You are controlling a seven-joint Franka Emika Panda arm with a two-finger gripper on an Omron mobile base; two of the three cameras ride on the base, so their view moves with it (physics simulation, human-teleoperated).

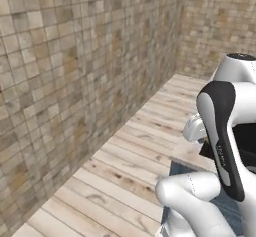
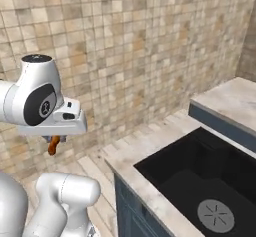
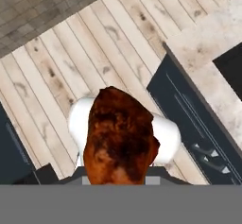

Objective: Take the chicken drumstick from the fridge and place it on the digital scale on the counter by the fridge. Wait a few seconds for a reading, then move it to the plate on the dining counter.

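My gripper [image 2: 54, 140] hangs below the white hand and is shut on the chicken drumstick [image 2: 52, 145], an orange-brown piece that points down over the wooden floor. In the hand view the drumstick [image 3: 120, 133] sits close to the lens between the fingers and partly hides them. The dining counter [image 2: 150, 153], beige marbled with dark blue sides, lies to the right of the gripper, with its black sink [image 2: 200, 181] set in the top. Its corner also appears in the hand view as the dining counter [image 3: 208, 53]. The fridge, the digital scale and the plate are out of view.
A tan tiled wall [image 1: 75, 71] runs along the left and behind. Pale wood plank floor [image 1: 125, 166] lies between wall and island. A second raised counter piece [image 2: 230, 101] stands at the far right. My own white arm [image 1: 220, 131] blocks the right of the left base view.
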